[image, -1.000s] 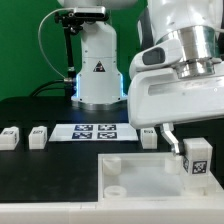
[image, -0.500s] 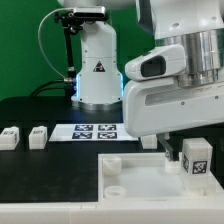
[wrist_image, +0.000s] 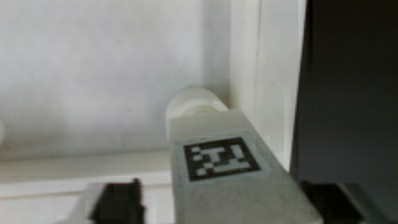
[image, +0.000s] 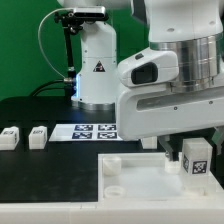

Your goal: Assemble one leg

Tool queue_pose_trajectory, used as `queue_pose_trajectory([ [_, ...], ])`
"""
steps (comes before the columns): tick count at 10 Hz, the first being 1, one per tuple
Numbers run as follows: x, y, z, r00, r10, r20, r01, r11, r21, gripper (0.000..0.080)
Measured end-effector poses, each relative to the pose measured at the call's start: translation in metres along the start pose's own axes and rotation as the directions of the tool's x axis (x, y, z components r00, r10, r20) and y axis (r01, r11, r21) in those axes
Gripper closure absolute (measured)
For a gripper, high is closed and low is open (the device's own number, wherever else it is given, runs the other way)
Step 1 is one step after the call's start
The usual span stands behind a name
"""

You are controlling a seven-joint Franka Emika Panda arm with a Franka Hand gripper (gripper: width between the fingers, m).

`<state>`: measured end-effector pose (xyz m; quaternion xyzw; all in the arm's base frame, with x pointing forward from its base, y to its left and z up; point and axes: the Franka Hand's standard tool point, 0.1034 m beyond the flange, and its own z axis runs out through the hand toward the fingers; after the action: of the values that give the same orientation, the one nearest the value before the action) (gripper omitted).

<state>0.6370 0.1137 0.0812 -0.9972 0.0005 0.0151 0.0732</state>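
One leg (image: 196, 158), a small white post with a square tag, stands upright at the corner of the large white tray-like part (image: 130, 172) on the exterior view's right. My gripper (image: 190, 148) hangs right over it, mostly hidden by the hand. In the wrist view the leg (wrist_image: 222, 150) lies between my two dark fingers (wrist_image: 119, 200), with the gripper (wrist_image: 221, 203) straddling it. A narrow gap shows beside one finger, so the jaws look open around the leg. Two more legs (image: 10, 137) (image: 37, 137) lie on the black table at the exterior view's left.
The marker board (image: 95, 130) lies flat in front of the robot base (image: 98, 70). A further small white part (image: 150, 138) shows just behind the tray. The tray has a round corner hole (image: 113, 160) on its near-left side.
The hand has swung toward the exterior view's left and now fills more of the picture. The leg at the tray corner has stayed in place.
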Motion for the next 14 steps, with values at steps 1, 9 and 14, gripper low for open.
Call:
queue_pose_trajectory([
  [1, 0.0, 0.0, 0.0, 0.994, 0.108, 0.0, -0.108, 0.994, 0.002, 0.051],
  [9, 0.0, -0.007, 0.004, 0.218, 0.976, 0.001, -0.973, 0.217, 0.08, 0.0506],
  [14, -0.001, -0.009, 0.005, 0.185, 0.983, 0.004, -0.98, 0.184, 0.076, 0.0314],
])
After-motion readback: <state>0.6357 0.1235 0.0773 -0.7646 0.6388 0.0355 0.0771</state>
